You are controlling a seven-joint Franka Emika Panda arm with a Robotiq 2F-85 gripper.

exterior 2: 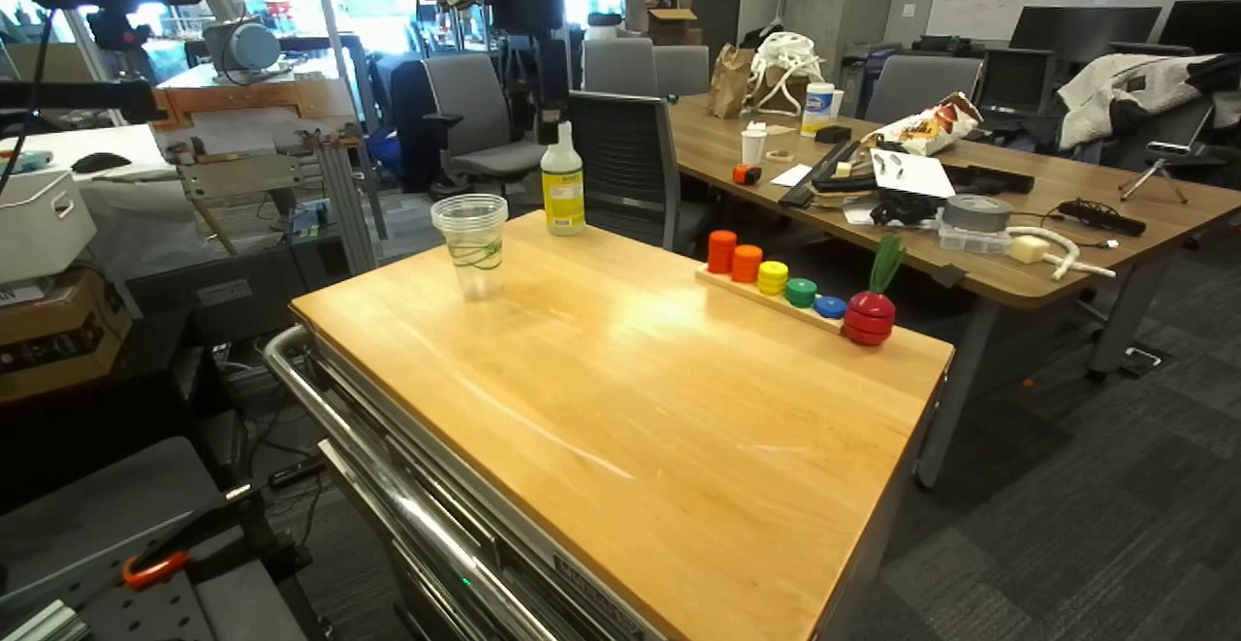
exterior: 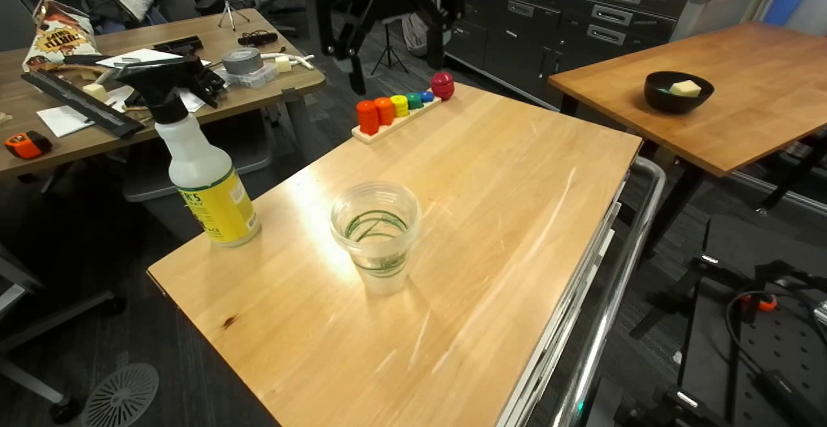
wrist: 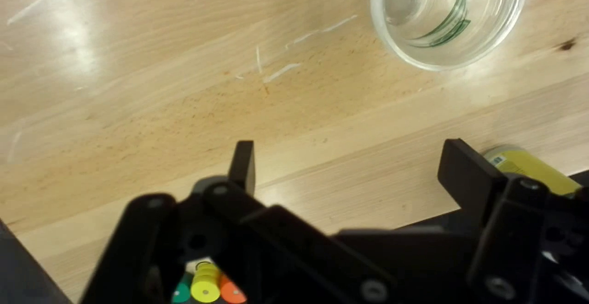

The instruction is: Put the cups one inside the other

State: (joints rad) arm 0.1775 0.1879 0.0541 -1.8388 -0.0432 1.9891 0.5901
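- Hand (wrist: 349,157): fingers spread wide, nothing between them; raised over the bench (exterior: 504,220) and well apart from the clear plastic tumblers (exterior: 376,246).
- Location: the tumblers stand upright on the bench as one nested stack; in the wrist view, at one o'clock from the hand. Several rims show close together in both exterior views; the count cannot be told. Nesting appears done, or nearly so.
- Toppling: the tumblers taper to a narrow base. A finger landing off-centre on the rims would probably tip the stack.
- Undoing: gripping the topmost rim alone and lifting could draw an inner tumbler out. Thin-looking walls would likely buckle under a hard squeeze.
- Misjudgement: see-through walls, with glare on the wood beside them, make seating depth hard to read; a half-seated tumbler might pass as finished.
- Collision: the spray bottle (wrist: 534,166) stands at three o'clock from the hand in the wrist view, near the bench's edge. A low sweep that way could push it over.
- Clipping: the stacking-peg toy (exterior: 400,106), at twelve o'clock from the tumblers in an exterior view, could be struck if the hand descends early.
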